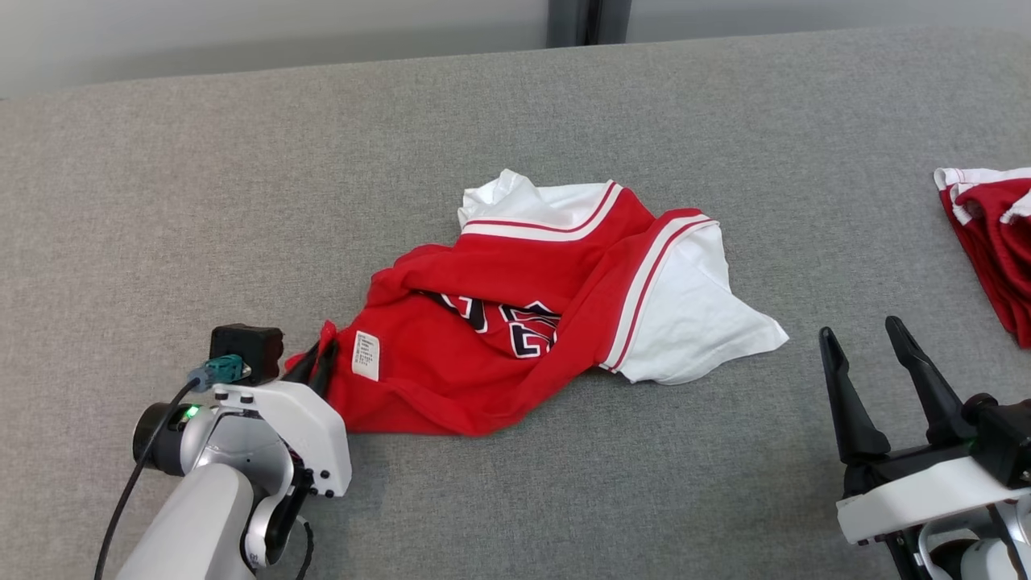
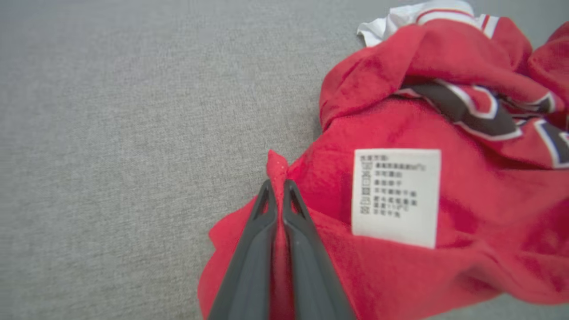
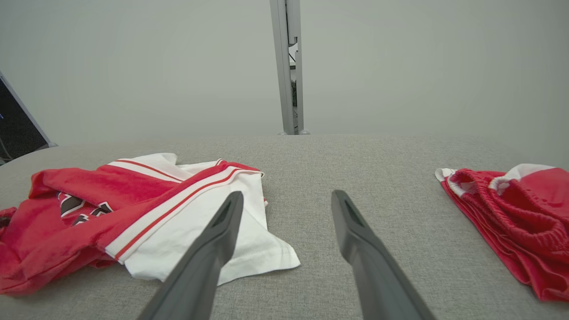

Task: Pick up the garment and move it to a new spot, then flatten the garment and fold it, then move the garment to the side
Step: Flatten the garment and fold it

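L gripper (image 2: 276, 184): fingers pinched together on a small red fold, a nub of cloth poking past the tips. The bite looks thin, tip-deep only, so I'd judge slip to be the main risk. It sits at approx 8 o'clock of the garment (image 1: 499, 354), right beside the white care label (image 2: 395, 198). Step in hand is prob the pick-up. Best done w/ a slow, straight lift until the trailing cloth clears the table (image 1: 242, 161), then a carry w/o jerks. If the fold starts creeping out, set down and re-grip deeper. R gripper (image 1: 860, 330): fingers spread wide, holding nothing, hovering near 4 o'clock of the garment, just off the white sleeve tip, well placed to take a 2nd edge for flattening. The garment lies crumpled mid-table. It's a red jersey w/ white sleeves, red-white stripe trim, and dark white-edged lettering half buried in folds. The label facing up suggests the hem is turned over. Fabric looks light and limp, so it'll hang and swing. A second red piece (image 1: 995, 242) lies well apart at 3 o'clock; keep the carry away from it.
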